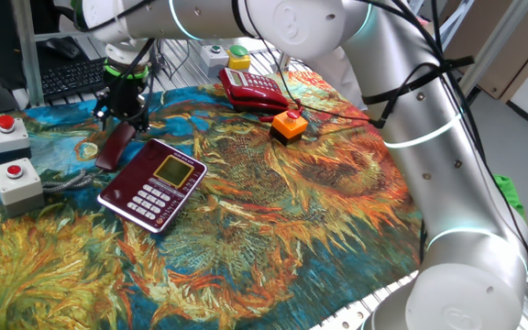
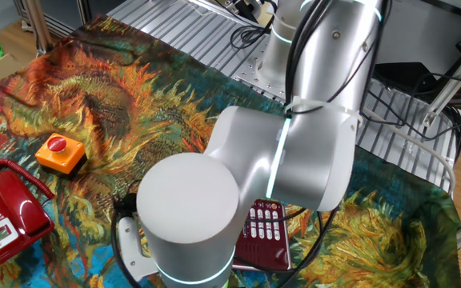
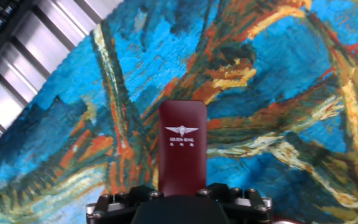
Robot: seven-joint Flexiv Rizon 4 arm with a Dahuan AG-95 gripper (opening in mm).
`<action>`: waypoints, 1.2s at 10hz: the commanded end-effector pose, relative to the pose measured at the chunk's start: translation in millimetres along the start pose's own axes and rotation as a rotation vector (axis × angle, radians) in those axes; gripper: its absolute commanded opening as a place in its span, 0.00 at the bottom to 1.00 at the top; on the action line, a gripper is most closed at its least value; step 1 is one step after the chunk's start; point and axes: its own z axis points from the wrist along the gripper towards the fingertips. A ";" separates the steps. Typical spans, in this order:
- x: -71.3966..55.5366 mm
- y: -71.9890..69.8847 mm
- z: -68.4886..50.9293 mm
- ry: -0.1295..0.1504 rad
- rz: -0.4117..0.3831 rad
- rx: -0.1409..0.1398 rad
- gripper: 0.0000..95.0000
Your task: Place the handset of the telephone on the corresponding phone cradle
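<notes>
Fingers (image 1: 123,117): closed on one end of maroon handset (image 1: 115,147), which slants down from them to the bench (image 1: 273,229); telephone (image 1: 153,183) lies just beside, cradle unoccupied.

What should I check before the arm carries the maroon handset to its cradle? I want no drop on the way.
1. Pincer closed on handset: ok, its end is between the fingertips in the hand view.
2. Handset off the cradle: ok, it sits beside the maroon telephone.
3. Cradle strip free: ok, nothing lies in it.
4. Grey coiled cord not snagged: cannot tell.
5. Red telephone and orange button box away from the path: ok.
</notes>
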 end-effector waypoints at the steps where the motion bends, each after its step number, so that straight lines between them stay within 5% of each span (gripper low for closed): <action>1: -1.1 0.9 4.4 -0.007 -0.004 0.010 0.60; 4: -1.6 0.9 8.1 -0.033 -0.017 0.043 0.60; 5: -1.2 1.0 7.8 -0.035 -0.027 0.044 0.40; 6: 0.0 1.4 7.0 -0.035 -0.028 0.043 0.00; 12: 6.8 4.2 0.4 -0.052 -0.046 0.038 0.00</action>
